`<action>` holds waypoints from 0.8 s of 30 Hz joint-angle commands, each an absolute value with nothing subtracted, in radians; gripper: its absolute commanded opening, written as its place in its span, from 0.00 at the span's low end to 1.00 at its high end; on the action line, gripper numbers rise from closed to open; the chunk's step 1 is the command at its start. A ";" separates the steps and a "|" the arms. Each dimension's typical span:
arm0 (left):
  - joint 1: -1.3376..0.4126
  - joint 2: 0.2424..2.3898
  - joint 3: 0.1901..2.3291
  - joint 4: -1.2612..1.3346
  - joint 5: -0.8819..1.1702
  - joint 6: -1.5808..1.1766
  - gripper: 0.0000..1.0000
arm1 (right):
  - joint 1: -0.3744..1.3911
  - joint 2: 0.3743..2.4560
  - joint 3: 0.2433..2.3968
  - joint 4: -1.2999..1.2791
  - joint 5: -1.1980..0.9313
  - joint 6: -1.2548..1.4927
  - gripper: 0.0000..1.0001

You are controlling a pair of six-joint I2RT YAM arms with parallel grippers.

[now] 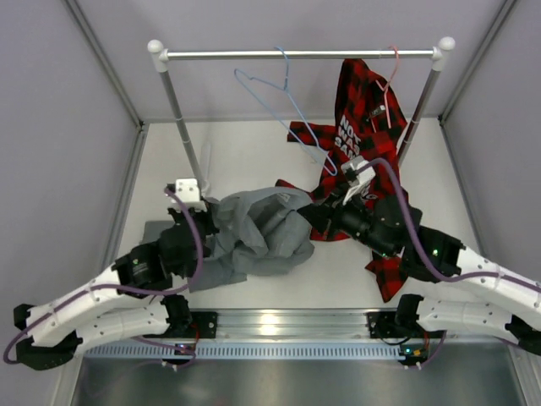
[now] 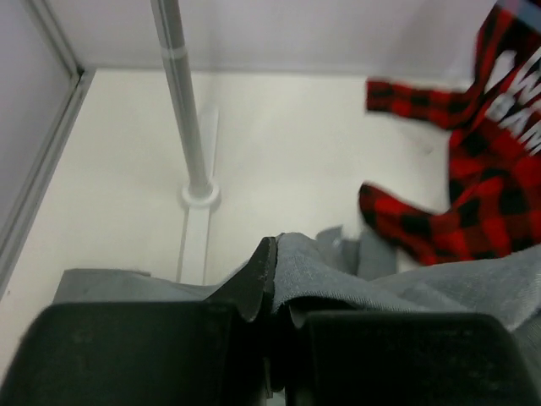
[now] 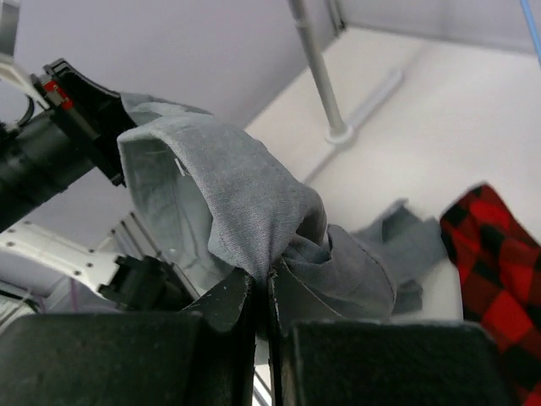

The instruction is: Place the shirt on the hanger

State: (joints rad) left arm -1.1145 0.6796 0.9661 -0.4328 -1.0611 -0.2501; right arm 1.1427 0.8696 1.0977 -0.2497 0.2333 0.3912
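Nearest the lens, the left gripper (image 2: pixel 272 279) is clamped shut on a fold of the grey shirt (image 1: pixel 254 233). The right gripper (image 3: pixel 260 292) pinches another fold of the same cloth. The shirt hangs bunched between them, left of centre in the overhead frame, its lower part resting on the table (image 1: pixel 254 156). The light-blue hanger (image 1: pixel 286 89) hangs bare from the rail (image 1: pixel 300 54) at upper centre, beside a red plaid shirt (image 1: pixel 359 118) at upper right. The step in hand appears to be lifting and spreading the shirt. The next move likely calls for opening the left gripper and taking a fresh hold of the shirt.
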 commanded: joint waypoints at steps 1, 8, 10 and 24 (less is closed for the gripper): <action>-1.111 0.701 0.879 -0.561 -1.144 -0.517 0.00 | 1.154 0.877 1.000 -0.229 0.353 0.531 0.00; -0.851 0.870 0.884 -0.480 -0.765 -0.424 0.00 | 1.154 0.943 0.838 -0.219 0.440 0.718 0.00; -0.632 0.926 0.894 -0.446 -0.439 -0.419 0.00 | 1.152 0.945 0.810 -0.219 0.494 0.742 0.00; -0.554 0.766 0.832 -0.266 -0.016 -0.457 0.77 | 0.974 1.021 0.836 -0.251 0.437 0.686 0.00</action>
State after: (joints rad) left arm -0.5571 0.9035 0.8555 -0.4141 -0.1509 -0.4095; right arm 1.0256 0.9932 0.7902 -0.2596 0.4591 0.7055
